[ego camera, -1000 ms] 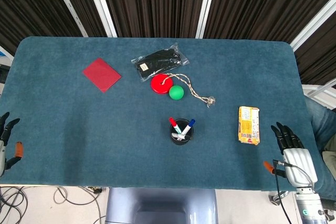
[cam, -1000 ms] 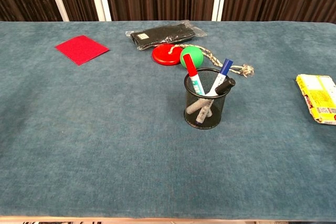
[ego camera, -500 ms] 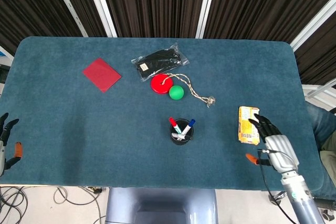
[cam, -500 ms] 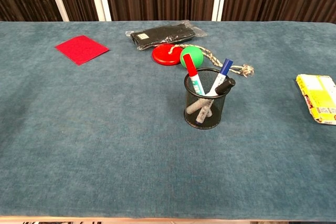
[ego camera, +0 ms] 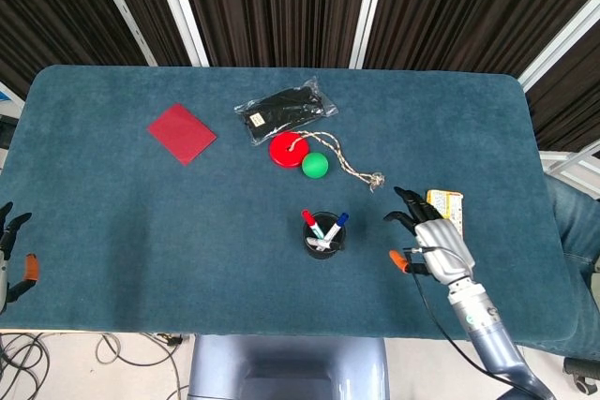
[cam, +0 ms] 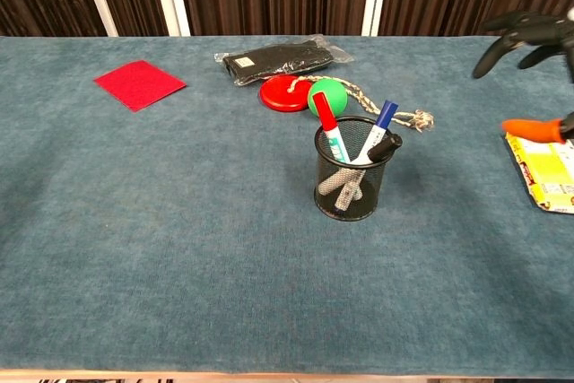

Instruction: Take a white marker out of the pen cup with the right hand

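Your cup (cam: 351,169) stands near the middle of the table (ego camera: 141,231), toward its front edge, a black wire-mesh cylinder that looks light and likely to slide or tip on the cloth if you push it sideways. Three markers lean in it: a red-capped one (cam: 329,127) at about 10 o'clock of the rim, a blue-capped one (cam: 378,128) at about 1 o'clock, and a black-capped one (cam: 384,145) lying lower against the rim at 3 o'clock. All seem to have white barrels, so judge any of them a fair target. Each is a stiff, light, smooth plastic stick, probably slippery in hard fingers.

Take hold high, on the cap or the barrel just under it, where it clears the rim. The red and blue caps stand tallest and apart from each other, so either gives you room. Pinch firmly across the barrel and lift along its lean, or the tip may drag the mesh and bring the cup up with it.

Your right hand (ego camera: 434,237) hovers at 3 o'clock of the cup, well apart from it, fingers (ego camera: 405,200) spread and holding nothing, beside the yellow packet (ego camera: 449,201). Your left hand (ego camera: 11,245) sits at the table's far left edge, fingers also apart and empty.
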You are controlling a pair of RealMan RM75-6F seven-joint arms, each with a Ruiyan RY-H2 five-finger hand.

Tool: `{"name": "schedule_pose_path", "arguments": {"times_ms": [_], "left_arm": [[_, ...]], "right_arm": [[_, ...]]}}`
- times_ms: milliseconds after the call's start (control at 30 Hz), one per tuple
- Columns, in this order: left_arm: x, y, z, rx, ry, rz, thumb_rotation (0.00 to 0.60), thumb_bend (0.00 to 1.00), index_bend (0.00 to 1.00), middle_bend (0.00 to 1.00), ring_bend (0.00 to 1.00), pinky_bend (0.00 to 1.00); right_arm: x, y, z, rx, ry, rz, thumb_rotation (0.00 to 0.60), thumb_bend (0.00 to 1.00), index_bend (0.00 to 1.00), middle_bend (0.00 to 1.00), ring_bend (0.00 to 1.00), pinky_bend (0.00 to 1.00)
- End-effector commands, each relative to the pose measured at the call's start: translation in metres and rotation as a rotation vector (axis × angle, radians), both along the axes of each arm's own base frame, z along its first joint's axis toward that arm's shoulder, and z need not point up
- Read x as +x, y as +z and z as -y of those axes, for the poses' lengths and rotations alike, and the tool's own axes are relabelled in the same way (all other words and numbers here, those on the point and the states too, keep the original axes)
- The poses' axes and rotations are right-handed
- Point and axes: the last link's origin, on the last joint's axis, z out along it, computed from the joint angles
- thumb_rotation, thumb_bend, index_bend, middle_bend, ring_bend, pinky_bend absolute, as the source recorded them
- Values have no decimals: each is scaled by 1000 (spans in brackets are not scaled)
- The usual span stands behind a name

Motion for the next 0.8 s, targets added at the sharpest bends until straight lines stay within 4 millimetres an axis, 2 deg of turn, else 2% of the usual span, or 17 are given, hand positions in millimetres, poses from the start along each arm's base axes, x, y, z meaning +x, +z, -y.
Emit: {"name": "schedule_pose_path", "arguments": {"times_ms": [33, 567, 800], "left_arm": [[0, 0, 0, 0, 4, 1, 600, 544, 153, 0, 0, 16], [-1, 1, -1, 6, 27, 10, 600, 542, 158, 0, 0, 16], [-1, 1, -1, 6, 30, 15, 600, 542, 158, 0, 0, 16]], "right_arm": [[9, -9, 0, 12, 13, 8, 600, 394, 356, 0, 8, 173], [39, -53, 1, 69, 49, 24, 600, 393, 397, 0, 9, 173], [49, -64, 6, 83, 57, 25, 600, 394, 419, 0, 9, 173]]}}
